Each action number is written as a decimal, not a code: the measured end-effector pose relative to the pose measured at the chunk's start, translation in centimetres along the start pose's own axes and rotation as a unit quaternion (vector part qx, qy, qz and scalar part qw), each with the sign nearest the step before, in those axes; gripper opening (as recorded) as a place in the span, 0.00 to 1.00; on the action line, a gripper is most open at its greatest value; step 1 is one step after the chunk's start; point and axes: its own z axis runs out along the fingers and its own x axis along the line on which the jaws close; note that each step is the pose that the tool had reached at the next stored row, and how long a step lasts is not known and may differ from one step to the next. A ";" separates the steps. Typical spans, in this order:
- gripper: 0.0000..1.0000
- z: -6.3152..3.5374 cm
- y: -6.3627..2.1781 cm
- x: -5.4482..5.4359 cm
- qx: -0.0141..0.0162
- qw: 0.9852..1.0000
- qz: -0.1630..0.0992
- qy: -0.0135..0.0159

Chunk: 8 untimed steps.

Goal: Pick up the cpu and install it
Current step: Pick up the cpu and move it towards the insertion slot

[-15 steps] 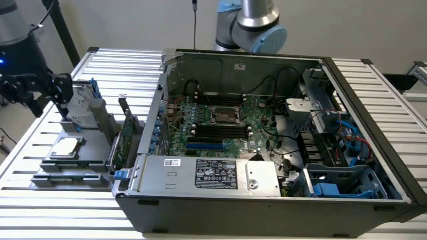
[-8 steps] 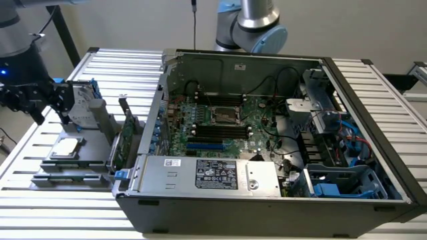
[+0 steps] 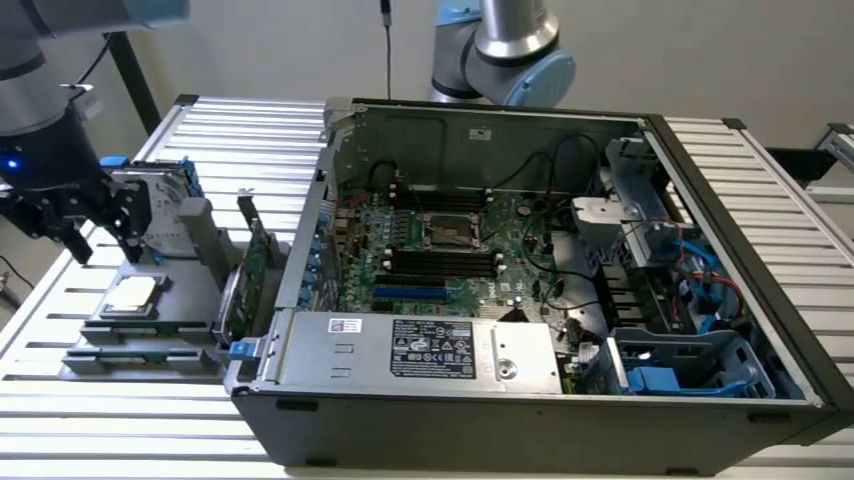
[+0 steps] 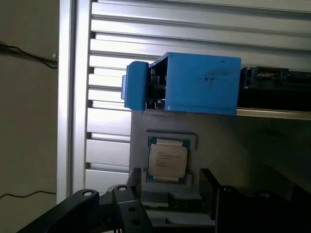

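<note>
The tool [image 3: 104, 243] hangs open and empty, its two fingers spread wide. The cpu [image 4: 167, 160] lies flat in a grey holder [image 3: 160, 328] on the worktop, just below the tool, in line with the gap between the fingers and untouched.

Claw [image 3: 104, 250] hangs spread over the chip [image 3: 131, 295], a finger on each side, and the drop straight down is clear. The hard drive [image 3: 160, 205] stands upright just behind the chip and blocks that side. The green card [image 3: 240, 285] stands on edge between the grey holder [image 3: 147, 325] and the computer case [image 3: 561, 425], whose wall rises right beside it. The case is open on top, so the socket [image 3: 451, 232] is reachable from above. Memory slots [image 3: 441, 265] and black cables [image 3: 561, 160] crowd close around it.
</note>
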 end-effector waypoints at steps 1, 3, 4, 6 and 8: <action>0.60 0.20 -0.15 0.0 0.000 1.000 0.000 0.000; 0.60 0.59 -0.54 0.0 -0.002 1.000 0.000 0.000; 0.60 0.74 -0.72 0.0 -0.004 1.000 0.000 0.000; 0.60 1.01 -1.06 0.1 -0.008 1.000 0.000 -0.001; 0.60 1.27 -1.34 0.1 -0.013 1.000 0.000 -0.001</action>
